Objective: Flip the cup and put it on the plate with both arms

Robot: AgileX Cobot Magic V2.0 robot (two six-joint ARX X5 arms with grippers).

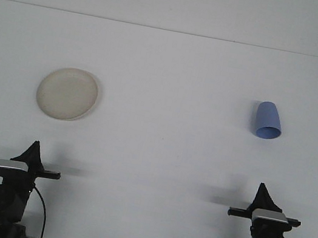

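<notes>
Blue plastic cup (267, 121) sits on the right side of a white table (164, 157), toward the far half. Its wider end faces toward the camera, as it lies on its side. Nothing touches it.

Well apart from it, on the left side of the table at about the same depth, lies a round cream-coloured plate (67, 93). The plate is bare, with nothing on it.

At the near edge, two black robot arms wait. The right gripper (265, 193) stands near the camera on the right, roughly in line with the cup but well short of it. Its fingers show only as a single dark point, as the claw is closed. The left gripper (34, 149) stands near the camera on the left, below the plate and well short of it; its claw is likewise closed. Neither holds anything.

Judging from this layout, the task has not begun. The cup remains to be grasped, turned upright, carried across and set on the plate; every step is still ahead.
</notes>
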